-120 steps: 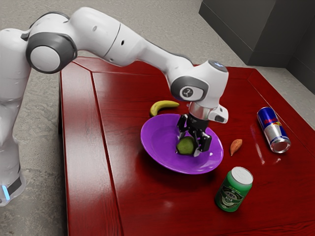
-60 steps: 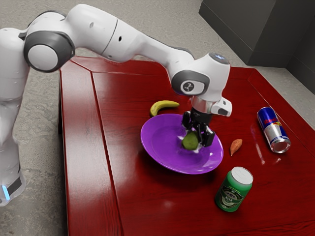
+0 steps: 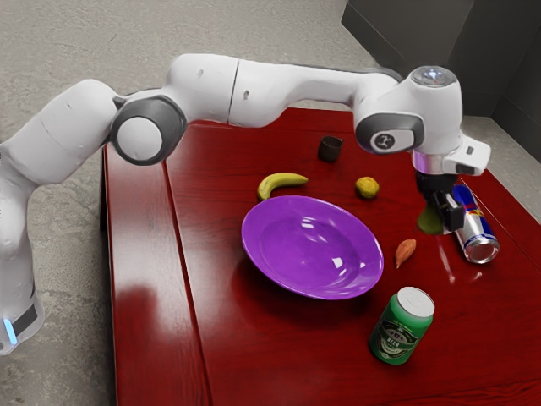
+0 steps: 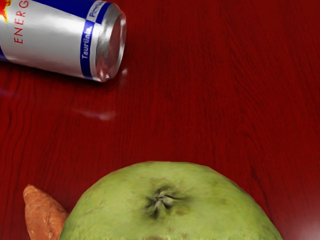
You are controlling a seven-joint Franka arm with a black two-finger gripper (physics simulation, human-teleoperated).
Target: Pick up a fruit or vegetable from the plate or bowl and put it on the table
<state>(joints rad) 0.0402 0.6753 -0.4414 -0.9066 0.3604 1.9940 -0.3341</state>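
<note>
Above the bench (image 3: 262, 355), out past the rim of the purple plate (image 3: 296, 258), the green fruit (image 3: 430, 221) hangs in my jaws, which are closed on it and held apart only by its girth. The picking-up looks done; carrying and setting down is the step in hand. Next I should find bare wood between the lying can (image 4: 55, 42) and the sweet potato (image 4: 44, 212), lower gently, and part the jaws only once the fruit rests, lest it roll.
</note>
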